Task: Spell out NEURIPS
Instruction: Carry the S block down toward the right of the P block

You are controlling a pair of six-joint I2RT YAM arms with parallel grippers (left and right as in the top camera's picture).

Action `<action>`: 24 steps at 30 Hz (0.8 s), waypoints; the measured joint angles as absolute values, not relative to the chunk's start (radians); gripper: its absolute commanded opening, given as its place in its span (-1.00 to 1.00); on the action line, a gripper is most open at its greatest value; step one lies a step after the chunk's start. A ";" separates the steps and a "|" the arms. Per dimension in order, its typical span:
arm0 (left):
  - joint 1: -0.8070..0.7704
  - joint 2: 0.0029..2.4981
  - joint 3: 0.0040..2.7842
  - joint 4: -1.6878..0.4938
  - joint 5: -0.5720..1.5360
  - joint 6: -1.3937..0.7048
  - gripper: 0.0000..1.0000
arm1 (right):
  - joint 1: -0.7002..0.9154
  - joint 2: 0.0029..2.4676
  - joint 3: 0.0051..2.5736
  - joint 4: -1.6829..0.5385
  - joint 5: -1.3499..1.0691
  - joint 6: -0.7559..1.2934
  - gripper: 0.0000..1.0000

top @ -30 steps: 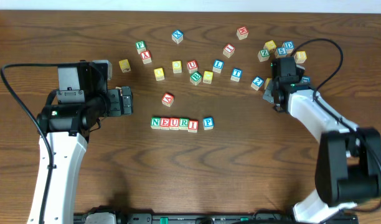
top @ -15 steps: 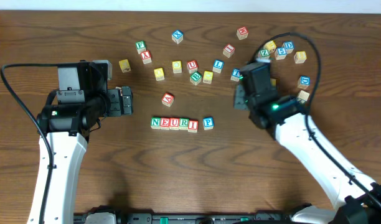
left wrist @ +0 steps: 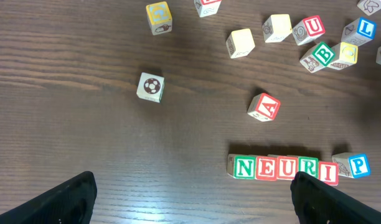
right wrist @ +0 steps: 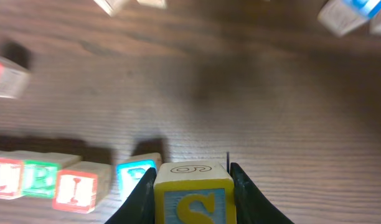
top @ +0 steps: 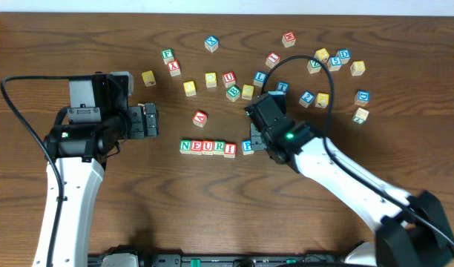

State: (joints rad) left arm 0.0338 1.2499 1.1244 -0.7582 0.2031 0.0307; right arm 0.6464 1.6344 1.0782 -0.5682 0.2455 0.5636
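Grips the yellow S cube (right wrist: pixel 193 208) in the right gripper (right wrist: pixel 192 180), jaws narrow, one finger flat against each side face, the letter turned toward the wrist camera. Hangs just right of the blue P (right wrist: pixel 136 175), at the right end of the row; cannot tell whether clear of the wood or resting on it. Leftward from P: red I (top: pixel 229 148), green R (top: pixel 219 147), red U (top: pixel 208 147), red E (top: pixel 196 147), green N (top: pixel 185 147), packed edge to edge, with P just beside I and turned a little askew. Bare table (top: pixel 212 208) in front of the row and to the right of P, open for moving. Beyond the row, toward the far edge: scattered loose cubes, red A (top: pixel 200 118) nearest. Farther left, left gripper (top: pixel 149 120) spread wide, holding nothing, apart from N.
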 measured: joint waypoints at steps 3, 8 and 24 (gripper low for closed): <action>0.034 1.250 1.124 -0.759 0.203 0.031 0.96 | 0.646 1.710 1.078 -0.568 0.243 0.583 -0.69; 0.034 1.250 1.124 -0.759 0.203 0.031 0.96 | 0.646 1.776 1.078 -0.555 0.242 0.604 -0.68; 0.034 1.250 1.124 -0.758 0.203 0.031 0.96 | 0.646 1.818 1.078 -0.532 0.242 0.618 -0.70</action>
